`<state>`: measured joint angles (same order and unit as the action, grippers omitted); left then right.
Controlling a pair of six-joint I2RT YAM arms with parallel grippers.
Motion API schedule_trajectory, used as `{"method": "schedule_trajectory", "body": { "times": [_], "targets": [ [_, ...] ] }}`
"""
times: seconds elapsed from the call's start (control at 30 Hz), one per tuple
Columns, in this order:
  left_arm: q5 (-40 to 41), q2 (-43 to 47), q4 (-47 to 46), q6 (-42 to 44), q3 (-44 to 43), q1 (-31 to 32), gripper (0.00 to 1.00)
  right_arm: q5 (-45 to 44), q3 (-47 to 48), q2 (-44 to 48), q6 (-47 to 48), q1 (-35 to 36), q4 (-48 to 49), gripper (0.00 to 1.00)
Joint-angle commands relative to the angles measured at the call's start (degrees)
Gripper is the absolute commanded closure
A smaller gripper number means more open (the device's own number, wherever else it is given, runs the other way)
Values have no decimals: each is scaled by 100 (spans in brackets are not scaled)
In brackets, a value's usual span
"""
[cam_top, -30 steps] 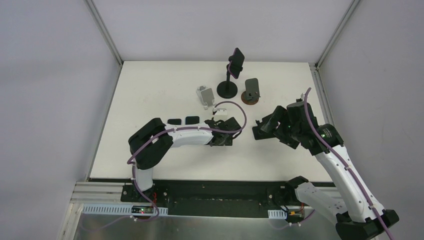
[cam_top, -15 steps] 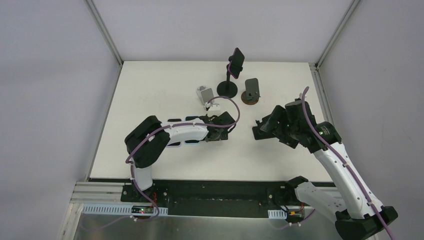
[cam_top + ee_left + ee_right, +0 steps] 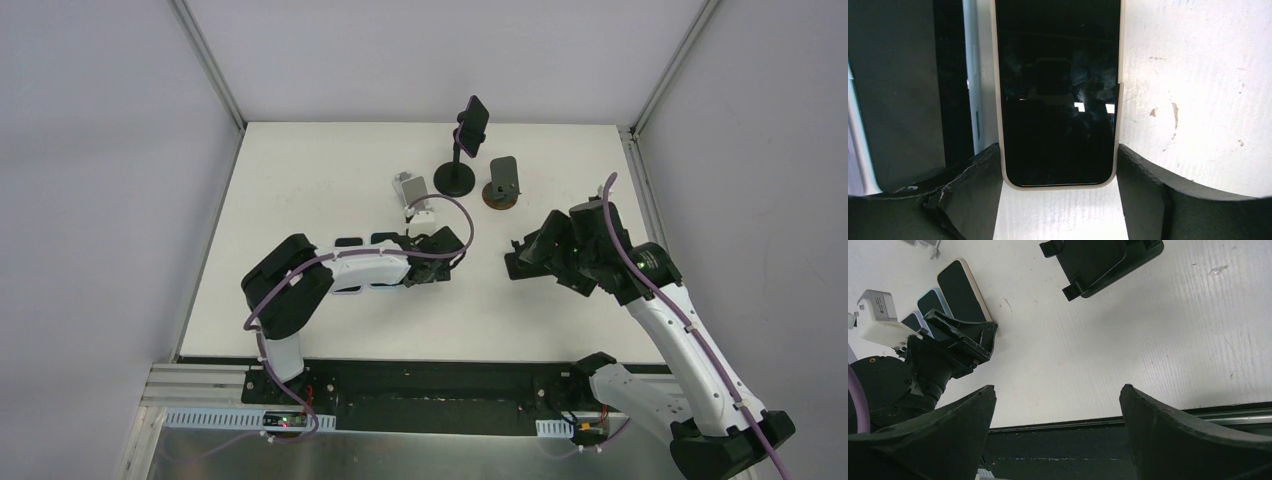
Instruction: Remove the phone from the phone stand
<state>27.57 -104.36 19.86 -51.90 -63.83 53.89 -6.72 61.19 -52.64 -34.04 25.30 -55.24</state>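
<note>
A phone in a purple case sits clamped at the top of a black pole stand at the far middle of the table. My left gripper is low over the table, and its fingers press both sides of the near end of a beige-cased phone that lies flat. In the right wrist view the beige phone lies next to other flat phones. My right gripper is open and empty above the table; it also shows in its own wrist view.
A dark holder on a brown round base stands right of the pole stand. A small grey stand is to its left. Flat phones lie left of my left gripper. The table's front edge is close to my right gripper.
My left gripper has moved left and slightly away from me, toward the row of flat phones. My right arm has barely moved.
</note>
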Motion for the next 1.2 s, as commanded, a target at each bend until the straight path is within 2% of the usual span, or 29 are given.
{"method": "schedule_trajectory", "body": {
  "times": [0.0,0.17,0.7,0.83,0.93,1.13,1.17],
  "targets": [
    [-291,-50,598,-251,462,-111,56,89,108,-38,-98,-37,109,2],
    [-317,29,598,-205,574,-100,49,97,113,-77,-95,-38,135,2],
    [-576,253,589,85,692,101,49,77,24,-96,-111,-34,193,2],
    [-662,245,593,75,676,138,45,86,29,-103,-124,-34,215,2],
    [-706,209,592,79,632,152,39,77,25,-97,-121,-34,207,2],
    [-701,186,598,71,613,162,15,63,15,-71,-127,-39,198,2],
    [-701,195,598,71,619,163,4,68,15,-65,-126,-34,198,2]
  ]
}}
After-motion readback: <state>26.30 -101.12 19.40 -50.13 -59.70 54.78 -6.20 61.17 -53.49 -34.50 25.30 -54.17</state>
